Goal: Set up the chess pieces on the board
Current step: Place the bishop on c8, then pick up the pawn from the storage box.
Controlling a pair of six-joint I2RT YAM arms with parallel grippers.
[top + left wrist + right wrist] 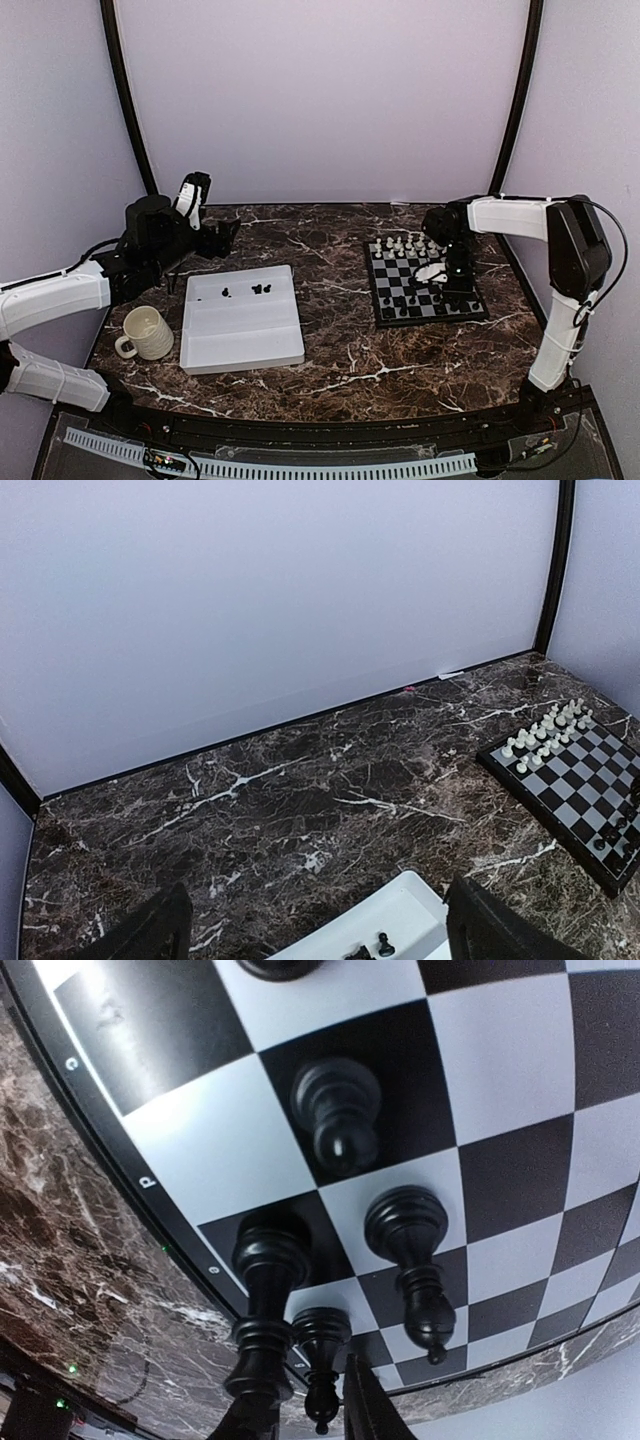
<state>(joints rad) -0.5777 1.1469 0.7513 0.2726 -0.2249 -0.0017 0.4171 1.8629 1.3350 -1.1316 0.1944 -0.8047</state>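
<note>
The board (425, 283) lies at the right, with white chess pieces (405, 243) along its far rows and black ones (410, 303) near its front edge. My right gripper (457, 292) reaches down at the board's near right corner. In the right wrist view its narrowly open jaws (302, 1422) flank a small black piece (320, 1355) standing on the edge row. A sliver of gap shows beside the right finger (368, 1410). A taller black piece (265, 1300) hides the other finger. My left gripper (225, 236) hangs wide open and empty over the tray's far corner.
A white tray (240, 340) at centre left holds a few loose black pieces (258, 289); they also show in the left wrist view (383, 945). A cream mug (147, 333) stands left of the tray. Walls close in the table on three sides.
</note>
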